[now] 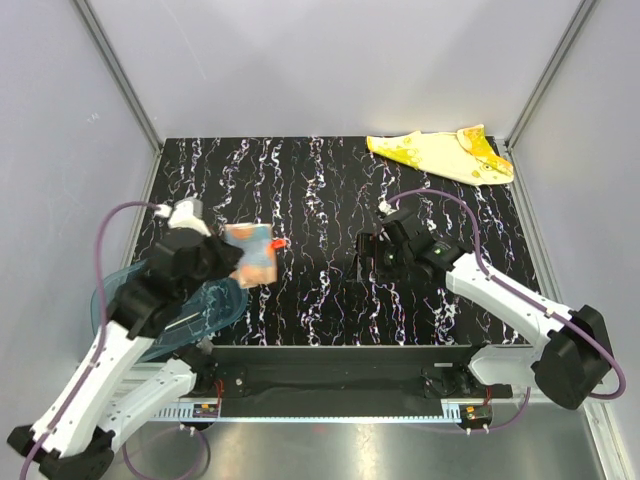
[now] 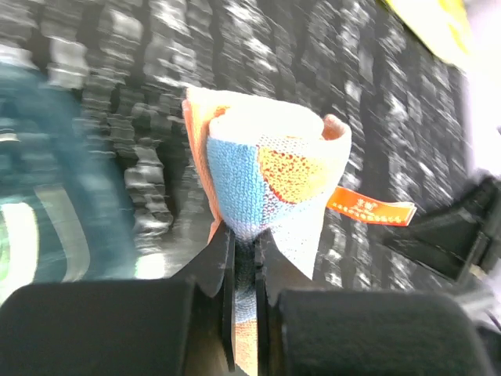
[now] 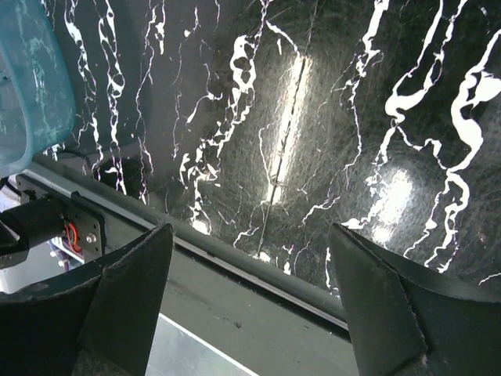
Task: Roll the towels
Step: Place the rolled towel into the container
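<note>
The table [image 1: 320, 200] lies open centrally; the tray [image 1: 222, 302] seemingly crowds near-left, the yellow towel [image 1: 440, 156] far-right.

Overhead plus close wrists; shared table [image 1: 320, 190]

The rolled orange-pink cloth towel [image 1: 252, 254] is just right of the translucent teal plastic tray [image 1: 110, 290] (left edge of the black marbled table [image 1: 310, 200]); the spread yellow cloth towel [image 1: 440, 155] lies back right.
</note>
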Available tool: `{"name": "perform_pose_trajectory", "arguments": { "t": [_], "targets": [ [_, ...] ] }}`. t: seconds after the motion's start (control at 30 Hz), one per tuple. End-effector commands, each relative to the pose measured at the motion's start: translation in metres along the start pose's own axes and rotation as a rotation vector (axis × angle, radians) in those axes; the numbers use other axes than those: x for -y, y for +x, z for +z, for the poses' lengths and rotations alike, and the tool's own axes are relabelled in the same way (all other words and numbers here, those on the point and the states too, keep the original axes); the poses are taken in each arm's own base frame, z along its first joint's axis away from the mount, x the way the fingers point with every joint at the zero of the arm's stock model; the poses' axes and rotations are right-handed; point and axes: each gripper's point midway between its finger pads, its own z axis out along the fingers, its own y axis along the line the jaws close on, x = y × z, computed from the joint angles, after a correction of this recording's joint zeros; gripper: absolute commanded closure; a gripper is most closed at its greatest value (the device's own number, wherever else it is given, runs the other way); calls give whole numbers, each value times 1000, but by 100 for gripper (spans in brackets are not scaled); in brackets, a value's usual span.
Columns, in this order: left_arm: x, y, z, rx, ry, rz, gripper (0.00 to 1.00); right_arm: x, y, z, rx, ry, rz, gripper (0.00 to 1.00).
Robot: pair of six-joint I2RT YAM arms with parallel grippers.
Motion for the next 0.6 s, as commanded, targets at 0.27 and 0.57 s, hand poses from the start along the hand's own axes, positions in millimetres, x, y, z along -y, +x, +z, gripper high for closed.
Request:
{"name": "perform_pose_trajectory", "arguments": {
  "t": [0.27, 0.57],
  "targets": [
    [-139, -43, -96, 171, -819, 109, 100, -20, 0, -6, -20, -106, 2, 8],
    [-154, -25, -43, -60, -991, 222, 100, -20, 11, -19, -37, -126, -10, 6]
  ]
}}
